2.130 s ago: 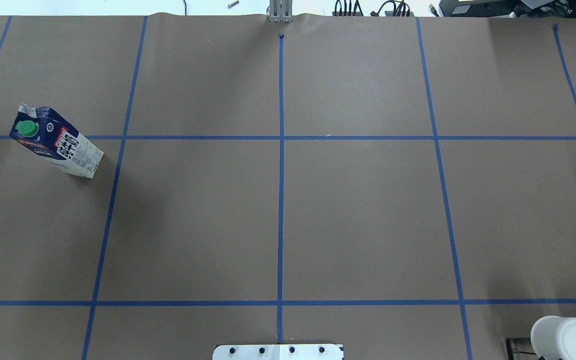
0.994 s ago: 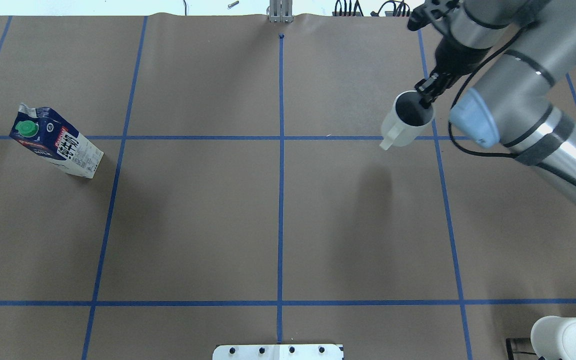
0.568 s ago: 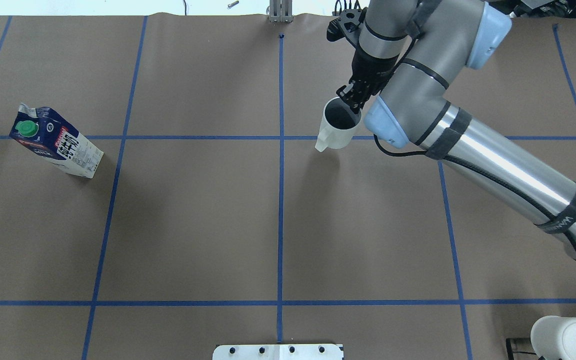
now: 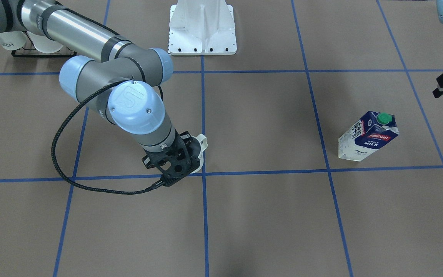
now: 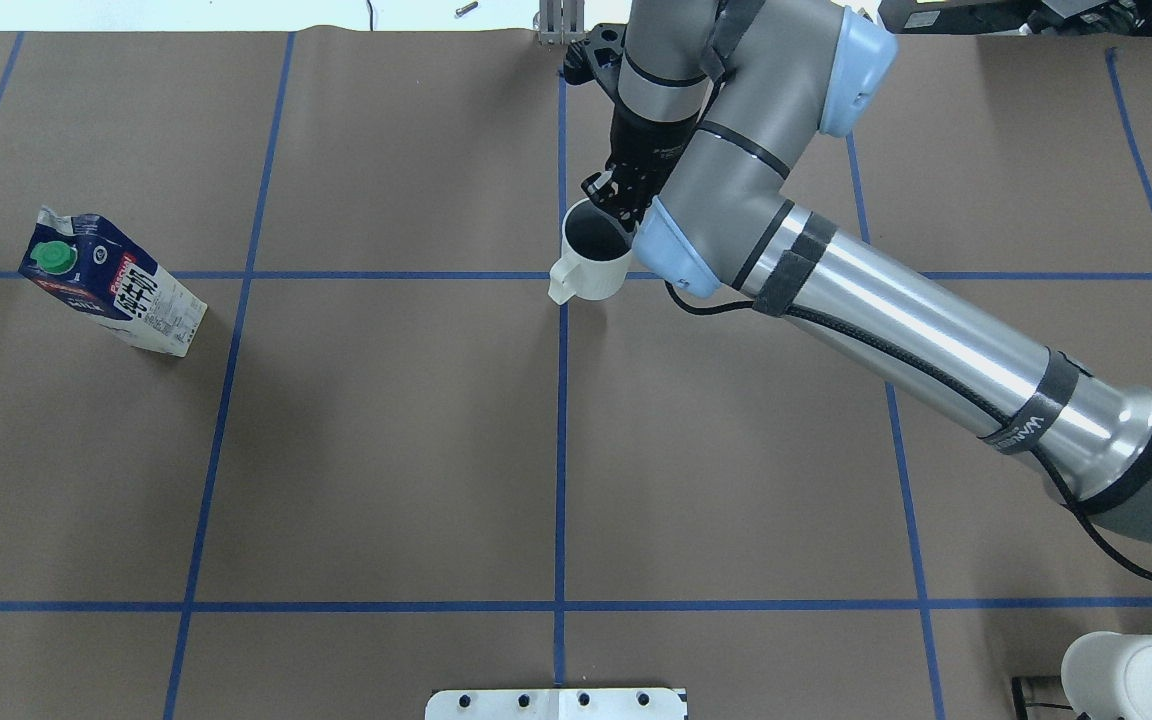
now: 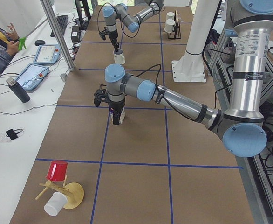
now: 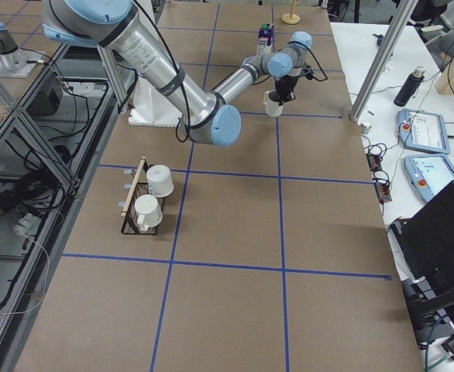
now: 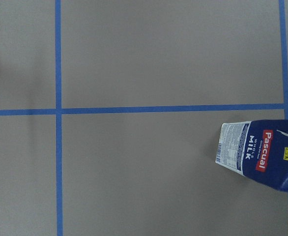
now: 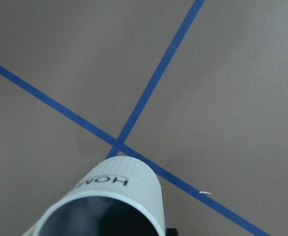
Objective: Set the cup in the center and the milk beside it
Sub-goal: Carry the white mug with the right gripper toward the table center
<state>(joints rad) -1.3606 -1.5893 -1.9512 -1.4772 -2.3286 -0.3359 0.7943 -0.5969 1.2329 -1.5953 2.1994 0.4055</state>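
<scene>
The cup [image 5: 591,270], white with a dark inside, is over the crossing of the blue tape lines at the table's middle. My right gripper [image 5: 621,215] is shut on its far rim, one finger inside. The cup also shows in the right wrist view [image 9: 117,191], and in the front-facing view [image 4: 203,141] it is mostly hidden behind the gripper. I cannot tell if it touches the table. The milk [image 5: 116,295] stands upright at the left, also in the left wrist view [image 8: 259,155]. My left gripper [image 6: 115,117] hangs near the milk; it is open.
A black rack with two all-white mugs [image 7: 146,198] stands near my base on the right side, also in the overhead view [image 5: 1136,675]. The white base plate [image 4: 202,29] is at the near edge. A wooden stand with a red cup [image 6: 59,184] is at the left end.
My right arm came in from the right with the cup and carried it left to the central tape crossing. The milk has not moved.
</scene>
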